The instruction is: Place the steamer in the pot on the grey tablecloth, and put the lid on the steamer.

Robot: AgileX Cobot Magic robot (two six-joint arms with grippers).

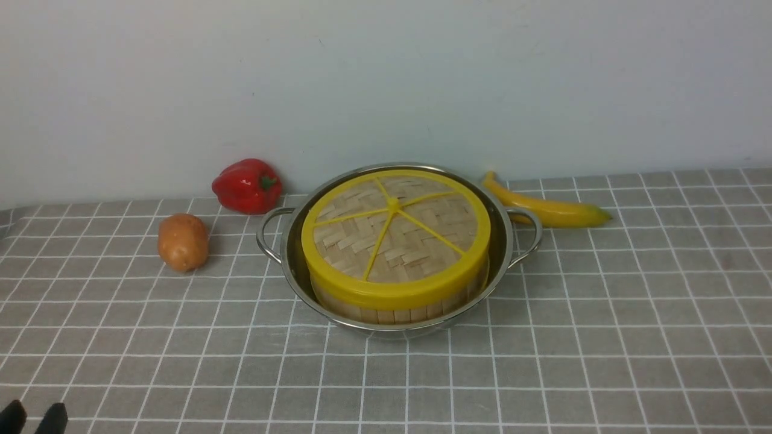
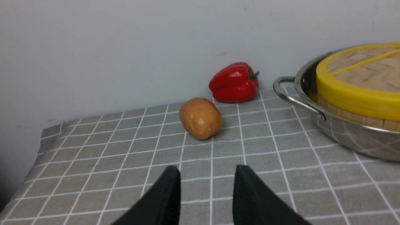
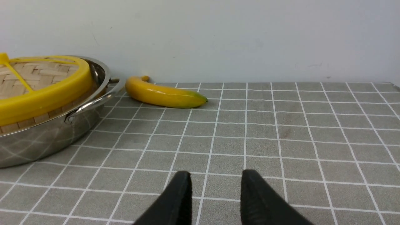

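Near the far edge of the counter, on a grey tablecloth (image 1: 579,361) ruled into squares by thin white lines, sits a wide, shiny steel pot (image 1: 508,265) with two loop handles. Inside the pot is a round bamboo steamer (image 1: 395,314), its wall of upright wooden strips showing at the near side. A woven lid (image 1: 356,241) covers the steamer – a flat disc with a thick yellow rim and yellow spokes that meet at a raised hub.

To the left of the pot are two other foods: a shiny red pepper (image 1: 244,187) with a green stem, near the handle, and farther left and closer to the viewer, a plump brown potato (image 1: 183,242). On the right, a yellow banana (image 1: 558,212) with a greenish tip lies beside and partly behind the other handle. A pale wall (image 1: 386,78) rises behind everything.

The left tool (image 2: 207,184) shows at the lower left corner of the front view, well apart from the steamer, which lies ahead of it and to its right. Its two dark fingers stand partway open, with nothing between them. The right tool (image 3: 216,187) appears only in its own wrist view – also partway open, holding nothing – and the covered steamer lies off to its left, well apart.
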